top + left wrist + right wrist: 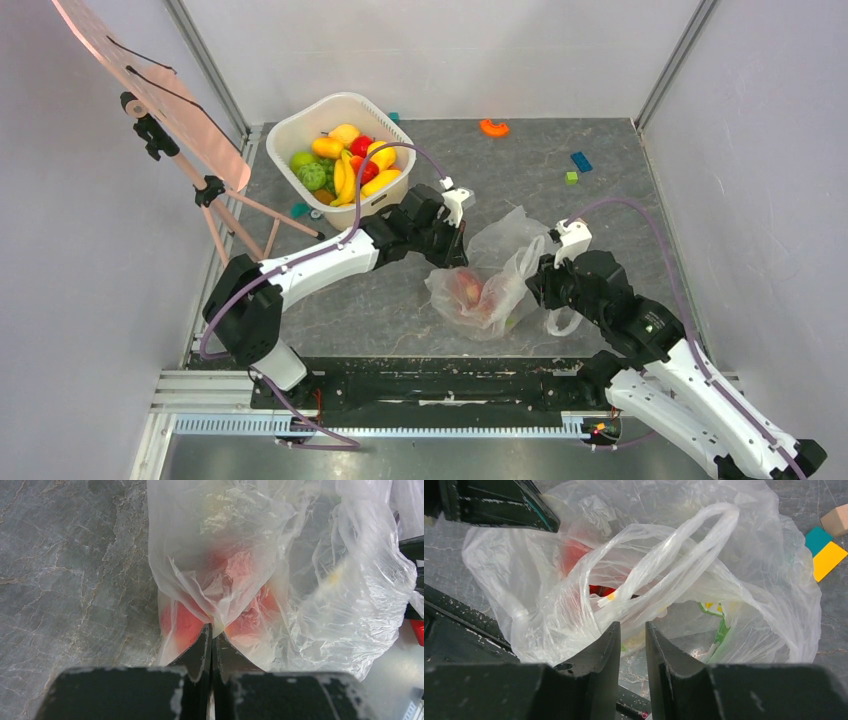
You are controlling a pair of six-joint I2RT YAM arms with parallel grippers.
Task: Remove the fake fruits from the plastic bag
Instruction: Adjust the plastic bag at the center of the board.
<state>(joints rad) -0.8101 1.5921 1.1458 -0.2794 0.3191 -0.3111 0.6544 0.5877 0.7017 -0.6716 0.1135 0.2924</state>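
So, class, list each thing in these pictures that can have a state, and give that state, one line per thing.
plastic bag: lying crumpled, not emptied.
fake fruits: inside the plastic bag.
left pincer: shut on the plastic bag's film.
right pincer: slightly open at the bag, nothing clearly clamped.
white tub: upright, filled with other fruit.
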